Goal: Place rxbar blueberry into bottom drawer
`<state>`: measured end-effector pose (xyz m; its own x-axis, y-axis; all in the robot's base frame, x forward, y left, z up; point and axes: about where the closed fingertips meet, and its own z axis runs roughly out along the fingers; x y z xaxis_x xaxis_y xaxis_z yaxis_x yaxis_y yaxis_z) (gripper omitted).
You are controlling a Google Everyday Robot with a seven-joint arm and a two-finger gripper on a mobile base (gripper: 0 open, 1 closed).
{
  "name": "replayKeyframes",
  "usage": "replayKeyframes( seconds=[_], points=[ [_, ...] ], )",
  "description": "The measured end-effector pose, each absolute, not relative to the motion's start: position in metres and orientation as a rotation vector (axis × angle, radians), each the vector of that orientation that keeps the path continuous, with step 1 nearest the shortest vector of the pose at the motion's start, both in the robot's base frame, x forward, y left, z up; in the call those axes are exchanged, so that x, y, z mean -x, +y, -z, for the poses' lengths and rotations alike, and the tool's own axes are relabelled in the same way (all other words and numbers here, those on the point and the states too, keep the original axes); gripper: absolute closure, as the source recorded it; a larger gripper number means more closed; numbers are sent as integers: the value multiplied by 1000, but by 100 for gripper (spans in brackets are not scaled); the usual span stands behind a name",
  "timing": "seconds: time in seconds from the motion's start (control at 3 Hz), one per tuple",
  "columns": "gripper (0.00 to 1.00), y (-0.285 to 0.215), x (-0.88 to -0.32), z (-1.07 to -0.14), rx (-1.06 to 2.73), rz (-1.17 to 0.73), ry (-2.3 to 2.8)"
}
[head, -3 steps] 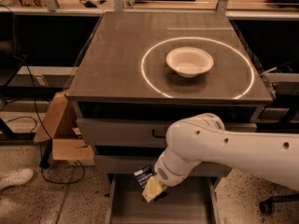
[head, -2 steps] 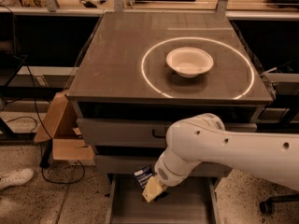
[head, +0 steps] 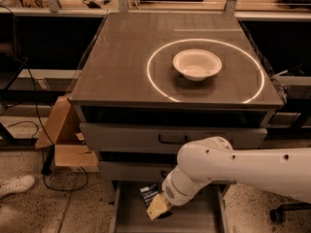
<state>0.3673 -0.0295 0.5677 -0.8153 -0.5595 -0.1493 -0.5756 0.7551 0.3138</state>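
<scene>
Reaching into the open bottom drawer (head: 194, 221), with the drop not confirmed.
Camera view: the gripper (head: 156, 208) is low over the drawer's left half and the rxbar blueberry (head: 148, 194) touches its tip. I cannot tell whether the gripper is clamped on the bar or merely beside it, or whether the bar rests on the tray floor. The drawer is out; probably left are the release and pulling the arm clear. The white bowl (head: 197, 64) sits on the cabinet top (head: 121, 57).

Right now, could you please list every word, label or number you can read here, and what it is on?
rxbar blueberry, beside the gripper over the bottom drawer: faint pale print, too blurred to read.
Nothing else carries readable text.
</scene>
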Motion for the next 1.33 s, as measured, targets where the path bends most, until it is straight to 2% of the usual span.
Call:
replayKeyframes(
  seconds=[0.33, 0.67, 1.33],
  points=[
    [100, -27, -354, -495, 791, -731, 2919],
    [100, -27, -354, -495, 791, -731, 2919],
    [100, -28, -346, -427, 535, -933, 2875]
  ],
)
